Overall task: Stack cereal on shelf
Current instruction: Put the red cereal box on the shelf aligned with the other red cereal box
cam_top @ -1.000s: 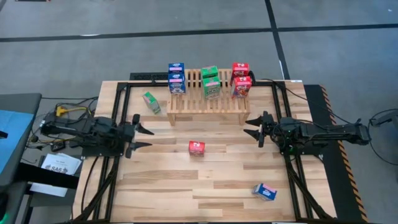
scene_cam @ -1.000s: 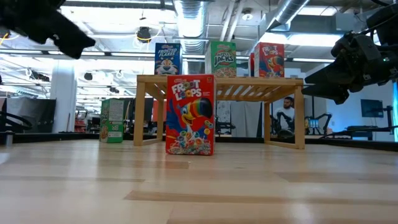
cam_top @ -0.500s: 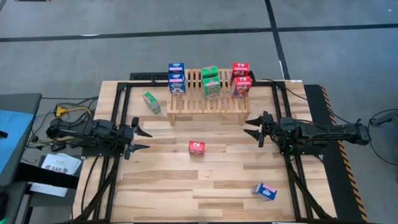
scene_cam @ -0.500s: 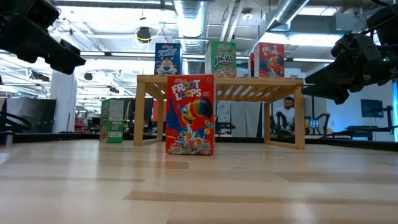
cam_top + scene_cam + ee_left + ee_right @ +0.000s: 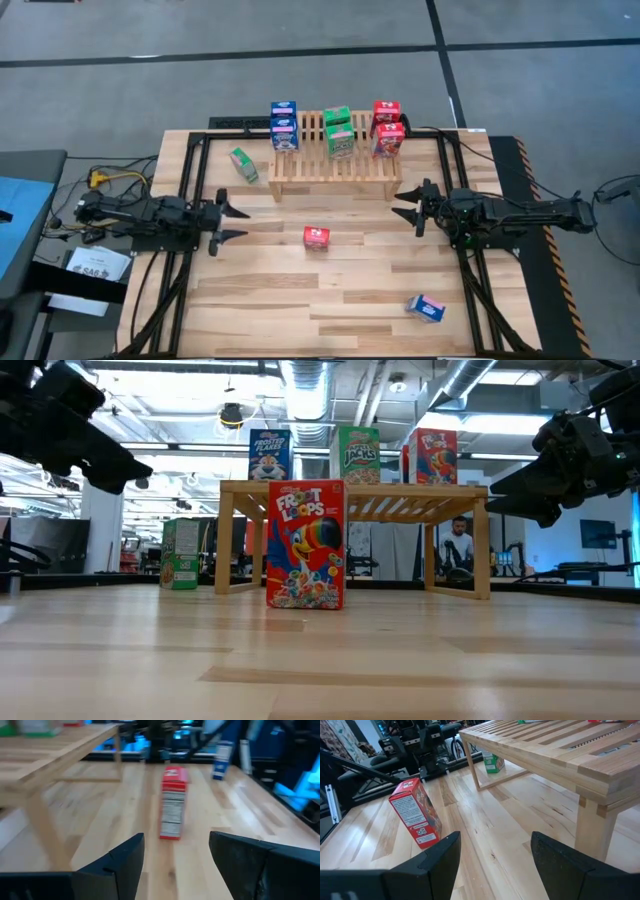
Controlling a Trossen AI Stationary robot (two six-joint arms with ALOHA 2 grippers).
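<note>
The wooden shelf (image 5: 335, 165) stands at the table's far middle on its short legs. On its top stand blue cereal boxes (image 5: 284, 125), green ones (image 5: 339, 132) and red ones (image 5: 387, 128). On the tabletop, a green box (image 5: 243, 164) stands left of the shelf, a red box (image 5: 317, 236) stands upright in the middle and a blue box (image 5: 428, 308) stands near the front right. My left gripper (image 5: 240, 223) is open at the left, level, pointing at the red box (image 5: 172, 802). My right gripper (image 5: 400, 206) is open at the right, facing it (image 5: 415, 812).
A black frame (image 5: 190, 150) runs along the table's sides and far edge. Bare planks lie between the two grippers around the red box and toward the near edge (image 5: 320, 340). A grey cart with cables (image 5: 40, 190) stands left of the table.
My left gripper has sunk toward the tabletop, still open and pointing level across the table. The right arm and all boxes have kept still.
</note>
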